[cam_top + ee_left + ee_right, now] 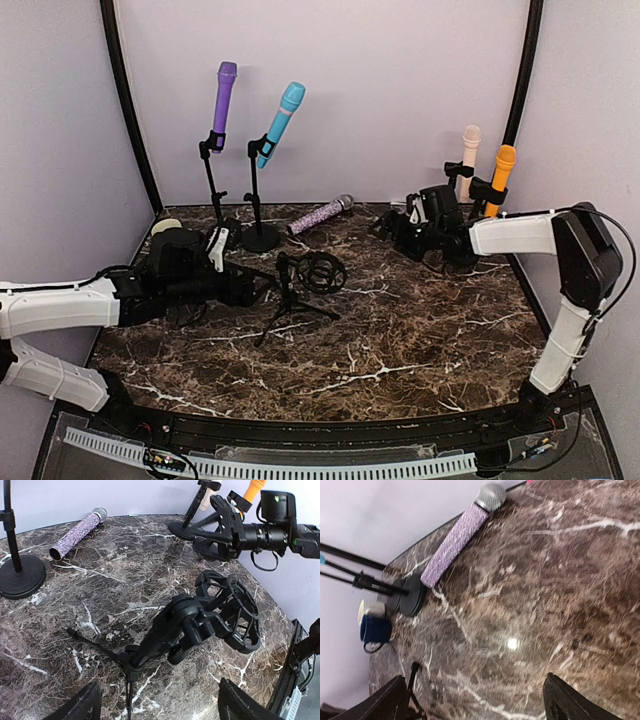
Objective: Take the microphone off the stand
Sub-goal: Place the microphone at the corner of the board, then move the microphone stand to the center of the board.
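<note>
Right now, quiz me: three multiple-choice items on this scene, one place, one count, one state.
1. Where is the glitter microphone?
A) lying on the table
B) propped against the back wall
C) clipped in a tall stand

2. How many microphones sit in stands?
A) two
B) four
C) five

3. The shock mount on the tripod is:
A) empty
B) holding a blue microphone
C) holding two microphones

Key:
1 A, it lies flat on the marble.
2 B, purple, blue, cream and orange each sit in a clip.
3 A, the left wrist view shows nothing inside its ring.
</note>
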Controlling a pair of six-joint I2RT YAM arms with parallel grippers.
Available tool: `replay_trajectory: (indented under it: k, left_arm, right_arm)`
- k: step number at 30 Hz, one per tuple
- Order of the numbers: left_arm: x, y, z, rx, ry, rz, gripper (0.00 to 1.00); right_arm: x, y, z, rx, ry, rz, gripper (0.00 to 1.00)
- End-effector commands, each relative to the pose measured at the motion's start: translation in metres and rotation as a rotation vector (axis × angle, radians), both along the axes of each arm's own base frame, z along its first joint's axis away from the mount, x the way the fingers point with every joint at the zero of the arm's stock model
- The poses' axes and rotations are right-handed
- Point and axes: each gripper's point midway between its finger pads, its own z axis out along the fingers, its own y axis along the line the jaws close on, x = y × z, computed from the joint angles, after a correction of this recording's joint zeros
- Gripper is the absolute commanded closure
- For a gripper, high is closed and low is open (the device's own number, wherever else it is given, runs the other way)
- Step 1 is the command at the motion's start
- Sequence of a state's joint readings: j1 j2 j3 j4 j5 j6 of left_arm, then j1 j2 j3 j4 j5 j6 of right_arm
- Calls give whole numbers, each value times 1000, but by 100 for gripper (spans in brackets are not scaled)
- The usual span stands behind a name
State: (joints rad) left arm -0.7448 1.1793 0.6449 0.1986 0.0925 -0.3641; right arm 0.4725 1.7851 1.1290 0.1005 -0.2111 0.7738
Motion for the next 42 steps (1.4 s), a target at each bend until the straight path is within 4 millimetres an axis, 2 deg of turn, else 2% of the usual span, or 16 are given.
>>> replay_trajectory:
  k: [1,2,3,4,5,8,10,14,17,22,30,42]
  left_arm:
    - [-2,19,24,-18,25,95,16]
    - [-4,24,20,8,46,101,15]
    - [-2,28,29,3,39,111,14]
    - [-4,32,25,29,63,115,14]
    - [-2,37,34,25,53,122,14]
    - [0,50,37,41,70,133,14]
    - [3,59,43,30,68,145,14]
    - [6,73,53,36,43,172,13]
    - [8,77,55,48,40,178,13]
    - [9,78,57,61,39,180,13]
    - [6,81,54,50,42,189,13]
    - [4,83,57,48,36,188,13]
  right_arm:
    - [-54,31,21,62,-27,207,5]
    - [-66,36,26,85,-35,240,5]
    - [-77,42,33,116,-47,276,5]
    - [-86,46,43,146,-65,303,5]
    - [-94,50,51,171,-77,326,4]
    - [-116,62,69,220,-94,384,3]
    - [-128,70,72,222,-86,409,3]
    - [-147,89,65,204,-55,457,3]
    - [-153,102,57,184,-37,475,3]
    - [-159,129,58,181,-41,523,3]
    - [-159,163,51,168,-41,573,4]
    - [-169,206,41,191,-18,671,8]
